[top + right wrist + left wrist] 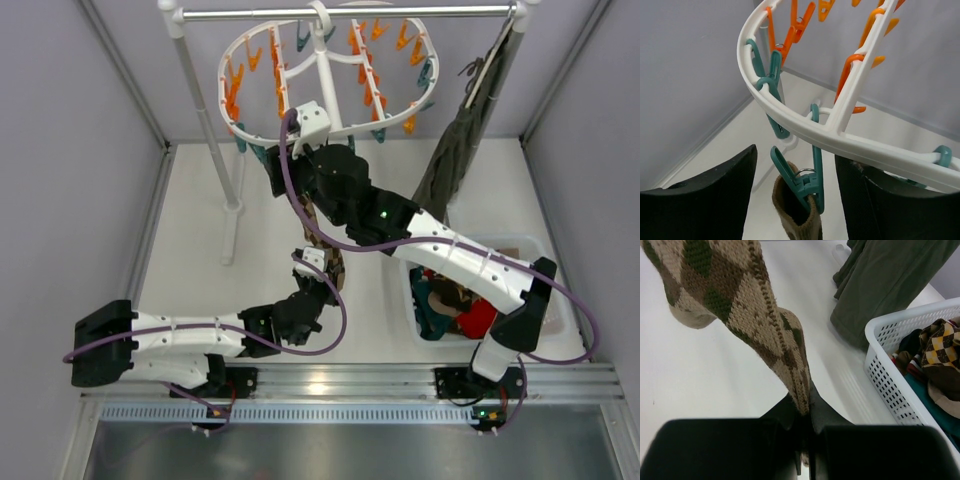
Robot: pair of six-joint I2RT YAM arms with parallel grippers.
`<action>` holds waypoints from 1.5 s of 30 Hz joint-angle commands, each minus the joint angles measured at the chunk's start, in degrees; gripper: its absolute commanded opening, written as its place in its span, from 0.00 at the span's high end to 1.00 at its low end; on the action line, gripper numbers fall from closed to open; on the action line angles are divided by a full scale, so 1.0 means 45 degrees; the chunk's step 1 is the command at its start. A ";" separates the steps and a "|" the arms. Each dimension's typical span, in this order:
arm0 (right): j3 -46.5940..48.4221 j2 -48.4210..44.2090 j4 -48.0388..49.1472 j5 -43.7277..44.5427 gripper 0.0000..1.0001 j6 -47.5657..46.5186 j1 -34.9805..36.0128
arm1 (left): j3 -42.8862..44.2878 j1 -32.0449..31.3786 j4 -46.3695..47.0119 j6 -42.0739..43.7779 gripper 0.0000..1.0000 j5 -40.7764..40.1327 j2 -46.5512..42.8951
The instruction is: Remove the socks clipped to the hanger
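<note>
Top external view is showing a big white plastic oval hanger (322, 85) with many small orange and teal clips. It is hanging from a shiny metal rail (350, 13) at the top middle of the frame. The right arm is stretching from the lower right up to the near edge of the hanger. A brown and tan knitted sock with a diamond pattern (330, 262) is hanging below it in the middle of the frame, over the white table (200, 230). The left gripper (318, 278) is pointing in from the lower left and is holding the bottom of that sock.

Left wrist view is showing the black fingers of the left gripper pressed together, pinching the thin end of the sock between them. The sock is running up to the upper left of the frame. A long olive-green cloth (890, 280) is hanging at the upper right. A white plastic basket with little holes (890, 385) is sitting at the right edge with colourful clothes inside.

Right wrist view is showing the right gripper (795, 155) spread wide and holding nothing. One black finger is sitting at the lower left and one at the lower right. Between them, a teal plastic clip (807, 187) is biting the brown top of the sock at the bottom middle. The clip is hanging from the white rim of the hanger.
</note>
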 commanded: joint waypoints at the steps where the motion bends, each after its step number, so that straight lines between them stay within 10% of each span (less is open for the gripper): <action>1: 0.0189 -0.0124 0.1625 0.0692 0.40 -0.0070 0.0071 | 0.0411 -0.0116 0.0521 -0.0075 1.00 0.0176 -0.0076; 10: 0.0385 0.0092 0.1704 0.0517 0.86 0.0047 0.0071 | 0.0255 -0.0135 0.0521 -0.0094 1.00 0.0117 -0.0173; 17: 0.0385 0.0111 0.1645 0.0458 0.92 0.0164 0.0071 | -0.0155 -0.0116 0.0521 -0.0270 1.00 0.0039 -0.0329; 31: -0.0473 -0.1703 -0.0950 -0.2234 0.01 0.0966 0.0071 | -0.0975 -0.0155 0.0540 0.0628 1.00 0.6304 -0.2397; 40: -0.5040 -0.6915 -0.2376 -0.5712 0.01 0.0362 0.0071 | -0.0469 -0.0447 0.0540 0.1546 1.00 0.9744 -0.2771; 45: -0.6741 -1.0678 -0.2983 -0.4584 0.01 0.0535 0.0071 | 0.0682 -0.0799 0.0540 0.1703 1.00 1.1169 -0.1624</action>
